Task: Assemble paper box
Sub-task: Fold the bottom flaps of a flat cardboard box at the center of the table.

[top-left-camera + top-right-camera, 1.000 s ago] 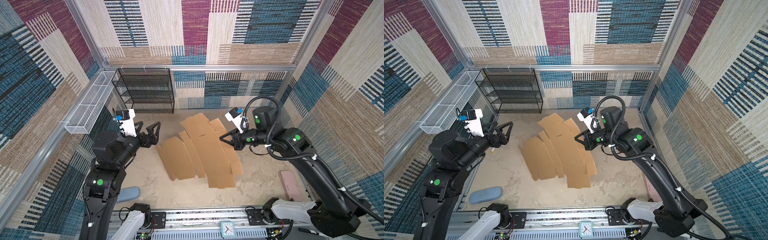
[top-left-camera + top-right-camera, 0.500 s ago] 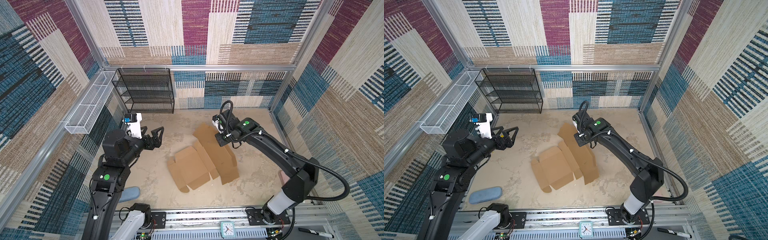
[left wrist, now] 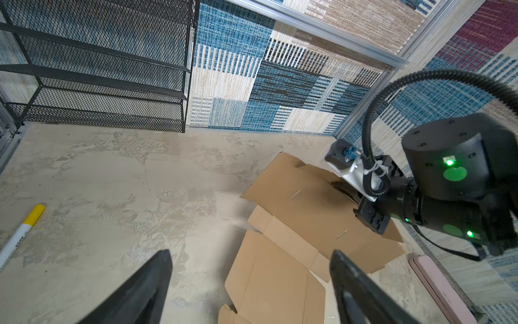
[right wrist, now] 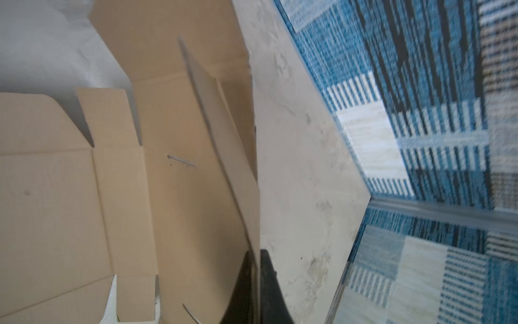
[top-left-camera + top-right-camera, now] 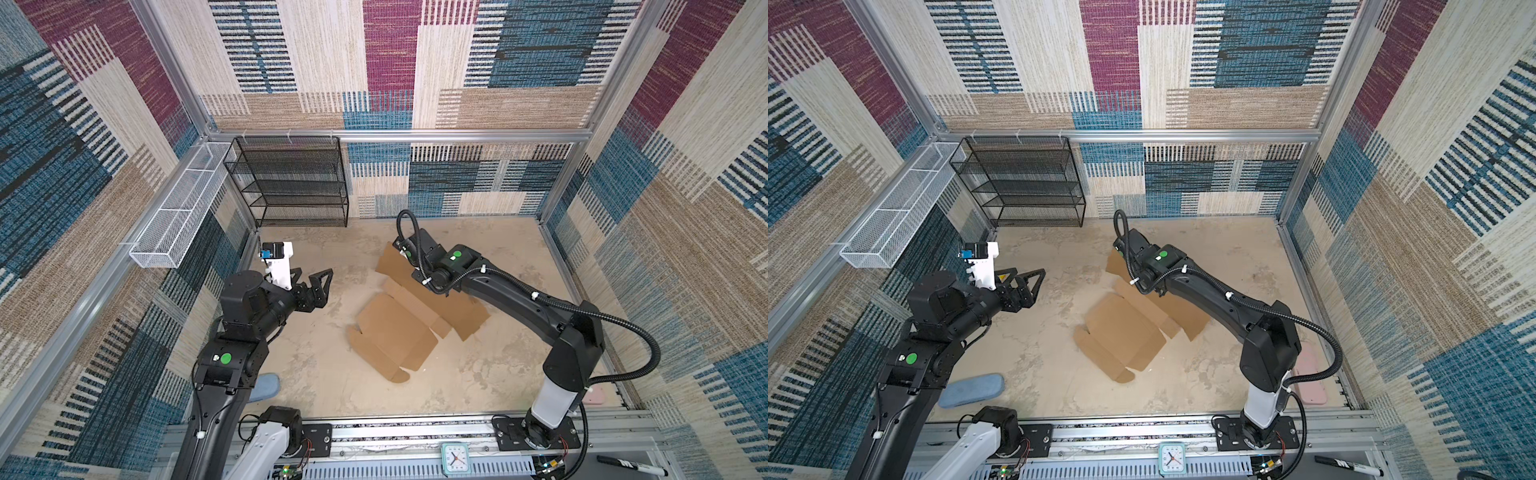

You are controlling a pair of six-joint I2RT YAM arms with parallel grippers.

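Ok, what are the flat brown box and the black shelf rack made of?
The flat brown paper box looks like unprinted matte cardboard: creased folds, cut tabs, slits. The black shelf rack seems painted metal mesh on thin bars.

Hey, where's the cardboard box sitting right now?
In both top views the paper box lies unfolded mid-floor between the arms; the right gripper pinches its far flap, and the open left gripper hangs apart from it.
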